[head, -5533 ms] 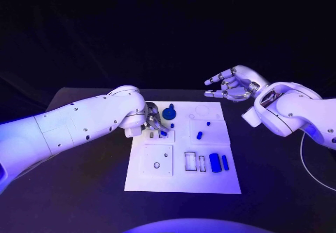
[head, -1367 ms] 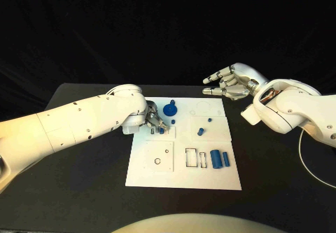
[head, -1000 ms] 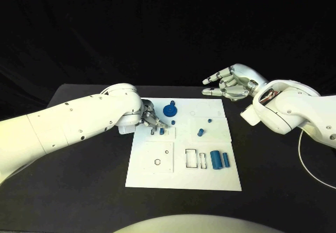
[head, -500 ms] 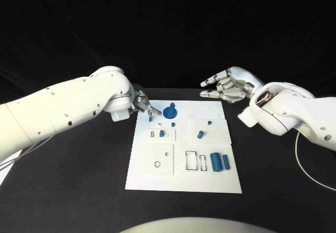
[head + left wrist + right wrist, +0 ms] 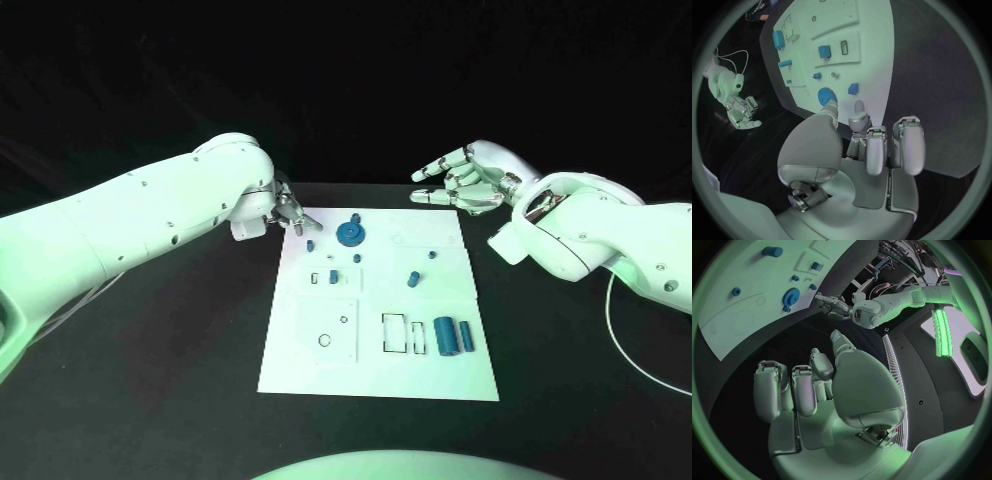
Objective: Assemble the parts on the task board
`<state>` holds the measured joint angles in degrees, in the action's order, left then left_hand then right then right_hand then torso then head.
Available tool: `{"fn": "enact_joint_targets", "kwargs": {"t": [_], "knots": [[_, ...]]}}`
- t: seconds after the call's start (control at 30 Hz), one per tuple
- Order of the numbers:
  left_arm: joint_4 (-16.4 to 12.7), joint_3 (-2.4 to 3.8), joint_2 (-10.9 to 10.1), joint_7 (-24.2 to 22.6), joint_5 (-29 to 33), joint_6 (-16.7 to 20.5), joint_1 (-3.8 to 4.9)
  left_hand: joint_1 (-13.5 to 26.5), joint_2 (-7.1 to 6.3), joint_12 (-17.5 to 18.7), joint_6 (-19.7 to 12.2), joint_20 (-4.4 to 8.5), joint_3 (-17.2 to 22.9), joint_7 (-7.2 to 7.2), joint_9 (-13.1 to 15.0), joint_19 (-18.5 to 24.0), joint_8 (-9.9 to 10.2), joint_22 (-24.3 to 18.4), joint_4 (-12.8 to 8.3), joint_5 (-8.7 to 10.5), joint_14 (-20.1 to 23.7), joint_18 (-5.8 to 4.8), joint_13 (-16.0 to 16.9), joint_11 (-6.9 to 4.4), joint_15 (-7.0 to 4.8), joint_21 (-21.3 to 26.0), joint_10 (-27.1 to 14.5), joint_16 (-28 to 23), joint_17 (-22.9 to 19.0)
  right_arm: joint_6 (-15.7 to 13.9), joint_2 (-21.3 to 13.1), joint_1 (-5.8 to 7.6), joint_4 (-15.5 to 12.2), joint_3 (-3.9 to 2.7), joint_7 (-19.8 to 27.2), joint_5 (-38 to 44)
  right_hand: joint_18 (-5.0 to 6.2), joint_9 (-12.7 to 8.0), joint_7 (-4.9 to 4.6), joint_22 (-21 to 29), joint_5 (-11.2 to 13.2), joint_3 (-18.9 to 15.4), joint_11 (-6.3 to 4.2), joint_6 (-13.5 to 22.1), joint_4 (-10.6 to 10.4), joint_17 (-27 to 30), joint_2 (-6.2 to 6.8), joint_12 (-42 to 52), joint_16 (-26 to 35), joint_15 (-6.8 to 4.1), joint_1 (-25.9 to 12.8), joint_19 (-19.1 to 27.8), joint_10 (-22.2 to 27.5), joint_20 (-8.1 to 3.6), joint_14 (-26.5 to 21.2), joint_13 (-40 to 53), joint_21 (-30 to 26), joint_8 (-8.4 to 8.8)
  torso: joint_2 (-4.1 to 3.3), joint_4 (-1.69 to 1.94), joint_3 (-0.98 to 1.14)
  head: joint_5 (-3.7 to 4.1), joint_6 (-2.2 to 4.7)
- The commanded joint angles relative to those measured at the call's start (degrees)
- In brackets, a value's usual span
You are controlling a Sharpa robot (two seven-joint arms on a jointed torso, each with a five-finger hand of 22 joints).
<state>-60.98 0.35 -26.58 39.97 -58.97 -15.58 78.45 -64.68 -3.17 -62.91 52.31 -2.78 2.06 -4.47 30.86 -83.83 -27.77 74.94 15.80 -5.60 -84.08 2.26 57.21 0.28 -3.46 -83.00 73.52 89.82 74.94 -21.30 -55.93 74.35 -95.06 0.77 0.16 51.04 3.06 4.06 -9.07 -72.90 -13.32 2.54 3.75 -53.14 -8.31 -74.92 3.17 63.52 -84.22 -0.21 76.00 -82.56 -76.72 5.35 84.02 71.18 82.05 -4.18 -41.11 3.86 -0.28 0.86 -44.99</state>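
The white task board (image 5: 378, 376) lies mid-table. At its far end are a blue gear (image 5: 349, 235) and a small blue piece (image 5: 315, 241). A blue block (image 5: 333, 276) stands in a slot on the left side. A short blue peg (image 5: 414, 278) lies in the middle, and two blue cylinders (image 5: 446, 335) lie at the near right. My left hand (image 5: 286, 214) hovers at the board's far left corner, fingers apart, holding nothing; the left wrist view shows its fingertips (image 5: 858, 107) just short of the gear (image 5: 826, 95). My right hand (image 5: 464, 178) floats open beyond the far right corner.
Black table (image 5: 159, 350) surrounds the board on all sides. Empty rectangular cut-outs (image 5: 392, 333) sit beside the cylinders. A thin white cable (image 5: 623, 330) trails over the table at the right. The right wrist view shows my left hand (image 5: 832, 305) past the board (image 5: 726, 315).
My left hand has drawn back from the blue block in its slot to the board's far left corner. The right hand has barely moved.
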Motion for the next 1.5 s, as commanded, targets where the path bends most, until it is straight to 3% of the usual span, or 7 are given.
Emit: {"fn": "enact_joint_targets", "kwargs": {"t": [0.03, 0.3, 1.5], "knots": [[1.44, -0.32, 0.89, -0.96, -1.84, -4.06, 0.00, -0.41, 0.21, -0.40, 0.54, -0.19, -0.54, 0.15, -0.13, -1.33, -0.10, 5.45, 0.18, -0.13, -5.92, 0.16, 0.12, -0.17, 0.09, -0.25, 0.55, 0.18, 15.06, 0.72, 0.11, -0.08, 0.02, 0.01, 0.32, 0.09, 0.46, -0.06, 0.16, 0.01, -0.20, -0.01, 0.03, -0.43, -0.22, -4.68, -0.25, -0.33, 0.25, -0.45, -0.53, 0.51, 0.41, -0.03, 3.69, -0.03, -0.25, 0.26, -0.07, -0.07, -0.02, -0.12, -0.04], [3.68, -0.89, 2.20, -1.73, -2.09, -4.61, -0.27, -0.49, 0.90, -0.76, 1.20, -0.06, -1.13, 0.37, -0.28, -1.52, -0.33, 5.81, 0.48, -0.15, -5.92, 0.07, 0.44, -0.35, -0.07, -0.49, 0.84, 0.18, 15.06, 0.80, 0.20, -0.11, 0.06, 0.01, 0.36, 0.10, 0.46, -0.06, 0.16, 0.01, -0.32, 0.01, 0.02, -0.44, -0.19, -4.69, -0.31, -0.31, 0.26, -0.46, -0.47, 0.51, 0.40, -0.04, 3.70, -0.02, -0.26, 0.26, 0.02, -0.03, 0.06, -0.11, -0.22], [5.41, -1.43, 4.01, -2.09, -0.47, -6.21, -0.71, -3.81, 2.80, -1.45, 2.96, 0.56, -2.59, 1.26, 0.63, -1.90, -2.14, 6.67, -0.85, -0.32, -5.92, -0.11, 1.03, -1.14, -0.72, -0.99, 1.65, 0.18, 15.06, 1.24, 0.68, -0.25, 0.31, 0.02, 0.54, 0.10, 0.45, -0.06, 0.17, -0.03, -0.45, 0.01, 0.01, -0.47, -0.21, -4.68, -0.45, -0.20, 0.28, -0.47, -0.48, 0.48, 0.35, -0.05, 3.70, 0.04, -0.26, 0.25, 0.03, -0.03, 0.06, 0.10, -0.47]]}}
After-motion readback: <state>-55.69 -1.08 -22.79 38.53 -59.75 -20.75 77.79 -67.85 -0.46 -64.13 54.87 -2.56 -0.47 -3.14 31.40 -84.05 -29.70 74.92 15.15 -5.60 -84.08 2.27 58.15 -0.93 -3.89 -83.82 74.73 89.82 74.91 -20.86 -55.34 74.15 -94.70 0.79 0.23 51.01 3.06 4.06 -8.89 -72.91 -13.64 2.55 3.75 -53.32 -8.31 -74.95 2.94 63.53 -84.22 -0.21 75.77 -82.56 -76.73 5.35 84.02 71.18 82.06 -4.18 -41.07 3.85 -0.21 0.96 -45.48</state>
